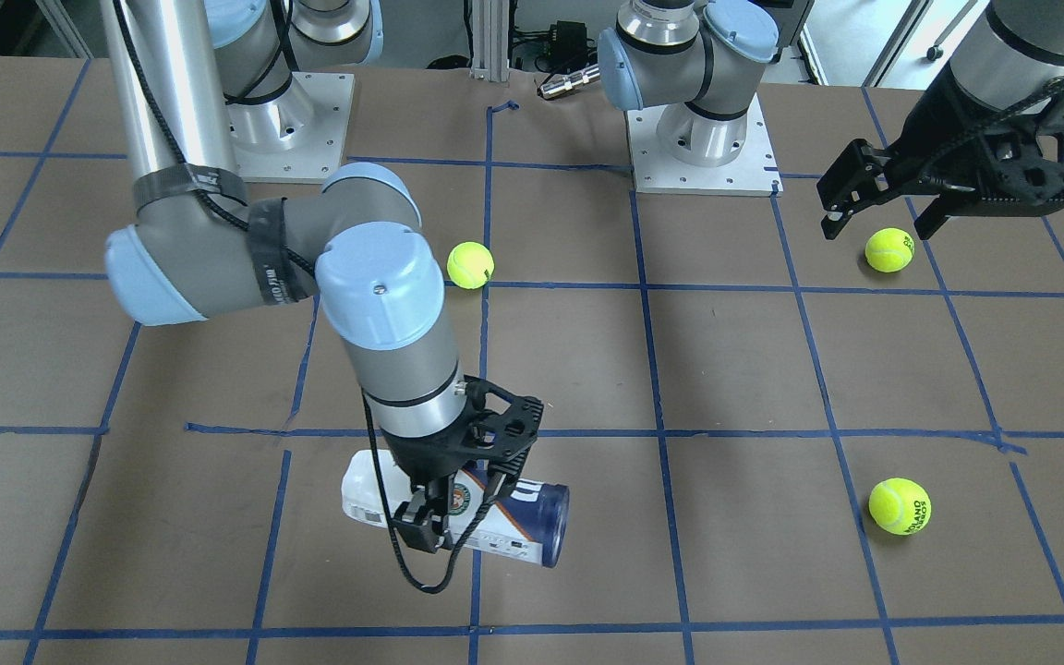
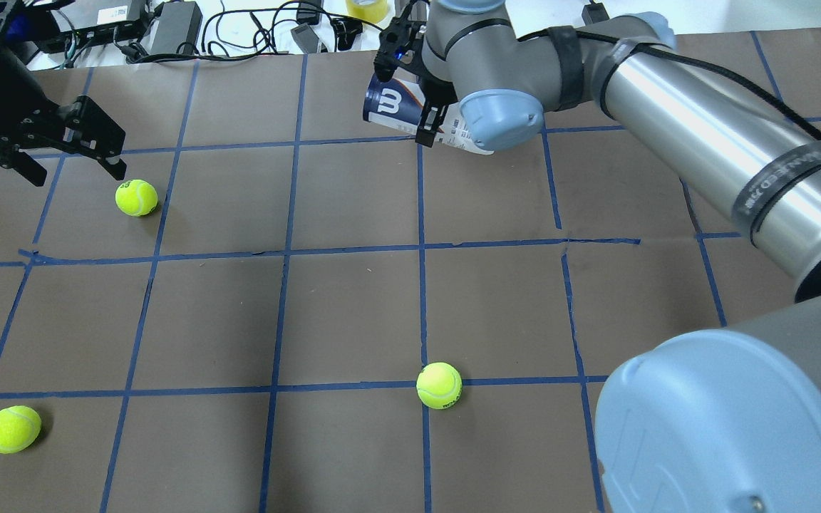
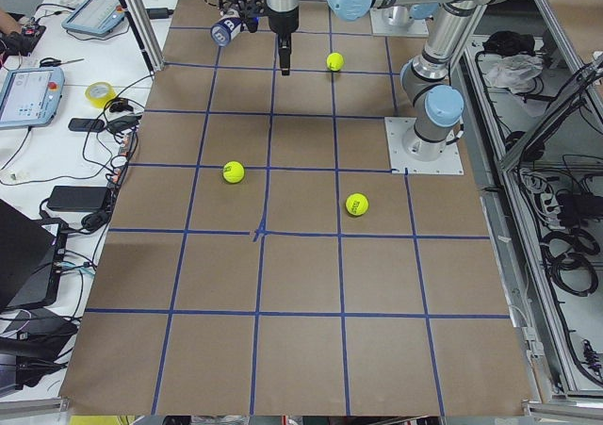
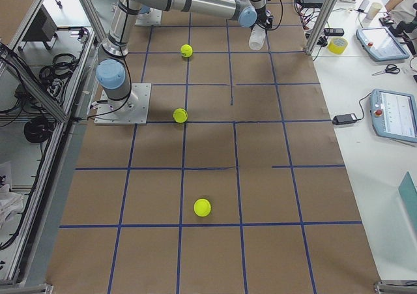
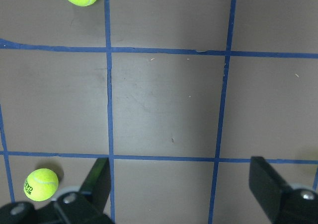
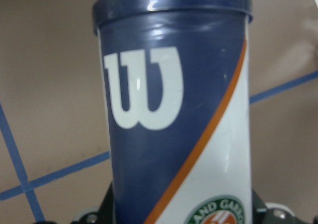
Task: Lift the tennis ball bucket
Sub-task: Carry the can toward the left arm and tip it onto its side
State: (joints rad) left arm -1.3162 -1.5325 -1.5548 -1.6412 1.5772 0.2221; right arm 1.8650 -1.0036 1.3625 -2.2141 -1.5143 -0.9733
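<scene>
The tennis ball bucket [image 1: 523, 517] is a white and navy tube with a dark blue rim, held horizontal at the table's operator side. It also shows in the overhead view [image 2: 390, 107] and fills the right wrist view [image 6: 169, 110]. My right gripper [image 1: 444, 517] is shut on its middle from above. The tube is clear of the table. My left gripper [image 1: 878, 229] is open and empty, hovering high above and to the side of a loose tennis ball [image 1: 889, 249], far from the tube.
Four more loose tennis balls lie on the brown gridded table, among them one near the right arm's elbow [image 1: 470, 265] and one toward the operator side [image 1: 900, 505]. Both arm bases [image 1: 703, 139] stand at the robot side. Cables and devices [image 2: 168, 21] lie beyond the far edge.
</scene>
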